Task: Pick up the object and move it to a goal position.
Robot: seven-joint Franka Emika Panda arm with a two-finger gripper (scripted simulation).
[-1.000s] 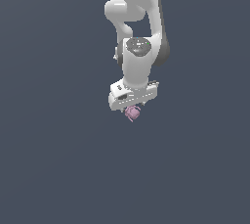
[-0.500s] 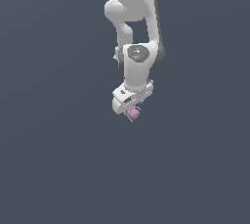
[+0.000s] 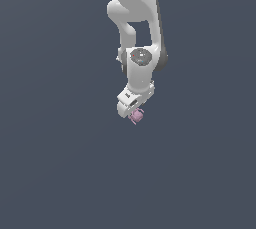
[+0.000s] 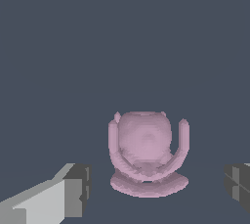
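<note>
Small pale pink object [image 4: 146, 154], rounded and lumpy, smooth matte body cradled by curved arm-like bands over a flat oval base; no clear long axis. Sits between the fingers [image 4: 73, 189] of the white tool [image 3: 132, 114], spread wide, clear gaps either side, released.

Flat even light, no shadows — low-res

White arm [image 3: 135, 18] reaching down, hand [image 3: 131, 109] with fingers spread apart.
</note>
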